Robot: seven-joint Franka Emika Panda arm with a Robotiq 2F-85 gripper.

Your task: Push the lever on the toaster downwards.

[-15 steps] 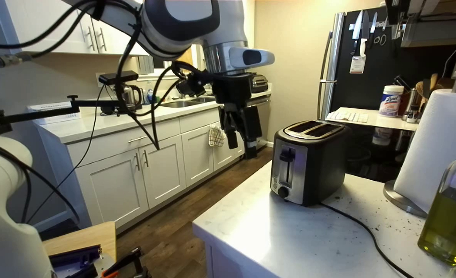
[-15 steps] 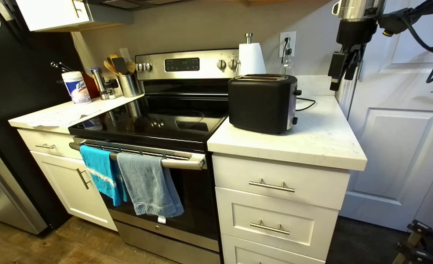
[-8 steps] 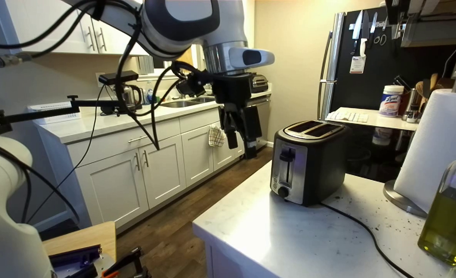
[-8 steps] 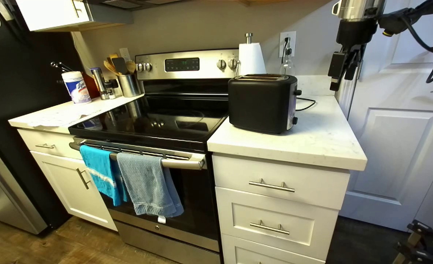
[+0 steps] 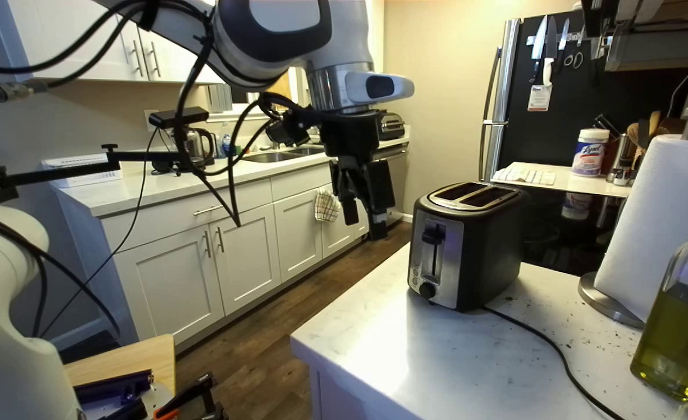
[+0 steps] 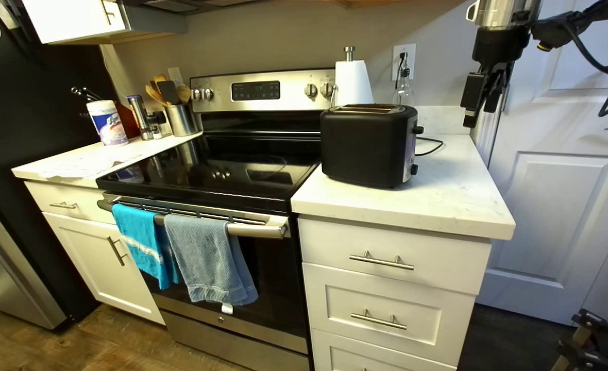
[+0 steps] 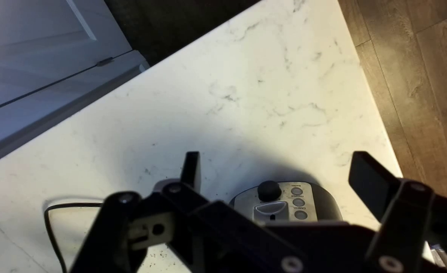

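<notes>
- My black two-fingered hand (image 7: 275,167) hangs with its grip spread wide, apart from the boxy black two-slot toaster (image 5: 491,251) with the silver metal end (image 5: 450,265).
- The small dark lever (image 5: 433,234) sits near the top of its vertical slot (image 5: 435,262).
- The toaster stands upright on the white, grey-veined bench (image 5: 437,356).

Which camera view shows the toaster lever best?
Best in an exterior view: the lever faces the camera, high in its slit. Side-on in an exterior view, the lever is a dark nub. The wrist view doesn't clearly show it; the tool partly covers the toaster.
</notes>
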